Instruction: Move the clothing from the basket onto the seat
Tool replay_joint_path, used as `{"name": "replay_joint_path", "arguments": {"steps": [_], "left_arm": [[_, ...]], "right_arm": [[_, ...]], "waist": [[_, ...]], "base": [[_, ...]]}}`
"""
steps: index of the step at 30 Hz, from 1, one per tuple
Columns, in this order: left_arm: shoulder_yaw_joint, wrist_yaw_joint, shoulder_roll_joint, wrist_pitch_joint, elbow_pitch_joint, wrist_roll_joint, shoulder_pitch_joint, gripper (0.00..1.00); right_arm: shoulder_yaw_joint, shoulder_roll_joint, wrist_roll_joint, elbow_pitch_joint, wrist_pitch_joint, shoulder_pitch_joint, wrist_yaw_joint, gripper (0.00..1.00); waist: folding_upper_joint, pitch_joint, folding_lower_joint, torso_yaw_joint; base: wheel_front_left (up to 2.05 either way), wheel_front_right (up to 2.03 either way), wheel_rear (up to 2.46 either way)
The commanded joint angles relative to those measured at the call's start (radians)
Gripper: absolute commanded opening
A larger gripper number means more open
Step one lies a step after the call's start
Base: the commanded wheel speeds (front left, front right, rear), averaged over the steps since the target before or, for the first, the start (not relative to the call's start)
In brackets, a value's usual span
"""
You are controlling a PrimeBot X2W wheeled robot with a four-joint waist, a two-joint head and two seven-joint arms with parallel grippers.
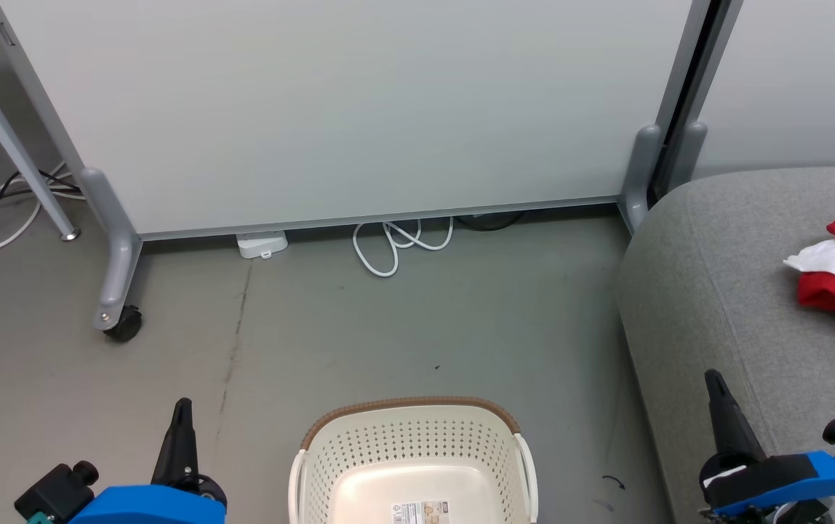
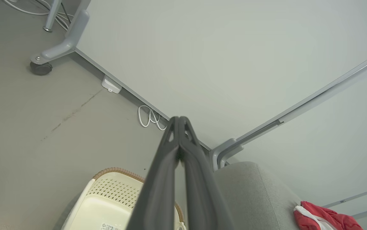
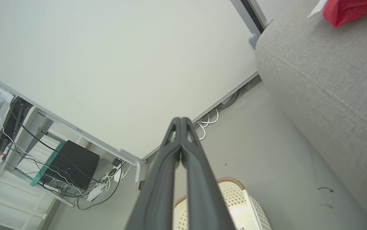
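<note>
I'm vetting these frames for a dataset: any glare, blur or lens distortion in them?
Head view: soft even light, no glare, basket and sofa sharp. Left wrist view: wide-angle stretch, the left pincer looms large and slightly soft near the bottom edge. Right wrist view: same with the right pincer; sofa weave crisp.

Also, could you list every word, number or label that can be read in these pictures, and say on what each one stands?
Nothing here can be read.
The sticker on the bottom of the basket: printed, but too small to read.
The clothing on the seat: no letters or numbers on the part in view.
</note>
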Motion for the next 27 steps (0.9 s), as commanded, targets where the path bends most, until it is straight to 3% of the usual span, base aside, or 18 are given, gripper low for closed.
{"name": "replay_joint_path", "arguments": {"steps": [1,27], "left_arm": [[0.011,-0.001,0.003,0.006,-0.017,-0.029,-0.032,0.0],[0.059,-0.001,-0.01,0.083,-0.038,-0.311,-0.067,0.0]], "right_arm": [[-0.004,-0.004,0.033,-0.014,0.004,-0.027,0.0,0.0],[-0.016,-0.005,0.347,-0.013,0.059,-0.051,0.0,0.0]], "waist": [[0.0,0.0,0.0,-0.001],[0.0,0.003,-0.0001,-0.015]], "base": [[0.0,0.0,0.0],[0.0,0.0,0.0]]}}
